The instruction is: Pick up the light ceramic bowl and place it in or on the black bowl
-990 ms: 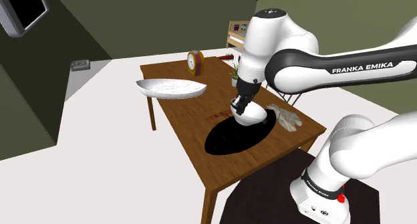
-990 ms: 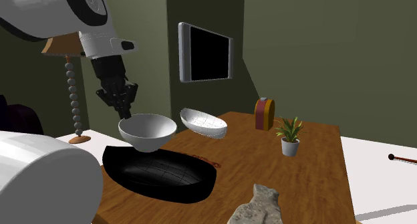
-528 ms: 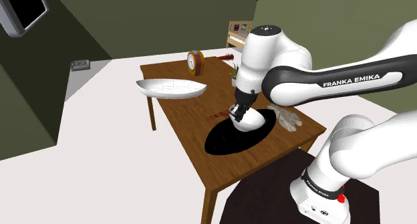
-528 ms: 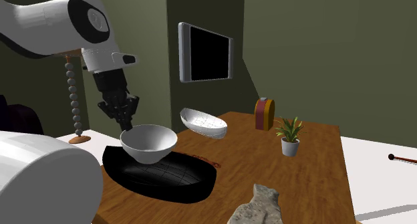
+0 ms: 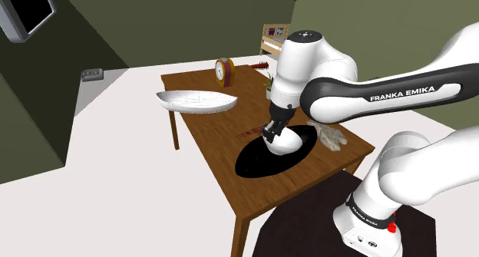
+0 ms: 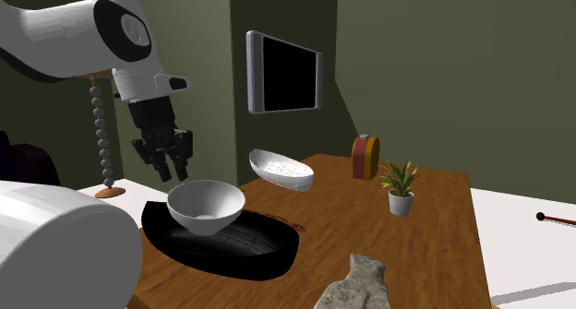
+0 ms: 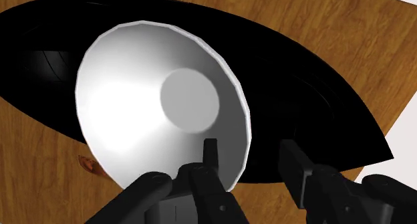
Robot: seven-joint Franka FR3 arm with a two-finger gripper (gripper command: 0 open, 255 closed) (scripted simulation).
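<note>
In the second exterior view we see the white bowl [image 6: 205, 206] sitting upright inside the wide black bowl [image 6: 231, 247], toward one end of it rather than at its middle. The pincer [image 6: 166, 172] hangs just above the white bowl's rim on that view's left, with a gap showing between its tips and the bowl.

The wrist view gives us what that angle leaves unclear. The two fingers [image 7: 211, 156] stand well apart, one over the white bowl's inside and the other over the black bowl beyond it. The white rim runs between them and neither presses on it. So we take the pincer as wide open, with hold of nothing.

In the shoulder view the hand covers part of the white bowl, and from there we cannot tell whether the tips clear the rim. That view does lay out the counter [image 5: 207, 136]. The black bowl lies as a long oval near the stand's end, and a grey lumpy thing [image 5: 330, 134] sits just beside it. A long shallow white dish [image 5: 197, 102] is at the far corner on the shoulder view's left. A red-and-yellow upright thing [image 5: 224, 71] and a small potted plant [image 5: 270, 84] stand toward the far edge.

Behind the arm, the second exterior view shows a dark screen [image 6: 284, 73] on the green wall and a beaded stand [image 6: 103, 141].
</note>
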